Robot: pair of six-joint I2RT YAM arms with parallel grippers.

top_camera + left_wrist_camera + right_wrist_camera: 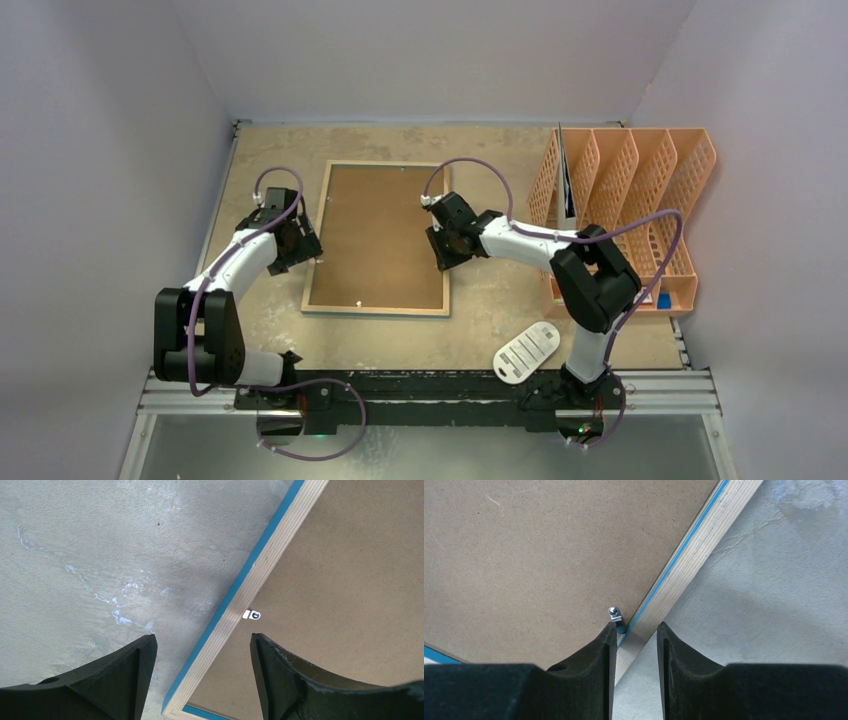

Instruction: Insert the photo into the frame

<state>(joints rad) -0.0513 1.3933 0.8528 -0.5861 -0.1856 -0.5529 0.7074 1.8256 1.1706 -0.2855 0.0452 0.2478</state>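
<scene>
Frame (375, 311) lies face down mid-desk, slightly left of centre, with the brown backing board (380, 235) seated in it. Rigid, probably glazed so fragile; best held by the wooden side rails. Left gripper (202, 645) is low astride the left rail, jaws wide apart. Right gripper (636, 630) is astride the right rail beside a metal tab (614, 612), jaws narrowly apart, probably gripping the rail.

The frame (376, 311) lies back-up at centre, a brown board (380, 220) filling it. The left gripper (300, 243) is at its left edge, the right gripper (443, 248) at its right. An orange rack (640, 190) stands far right.
</scene>
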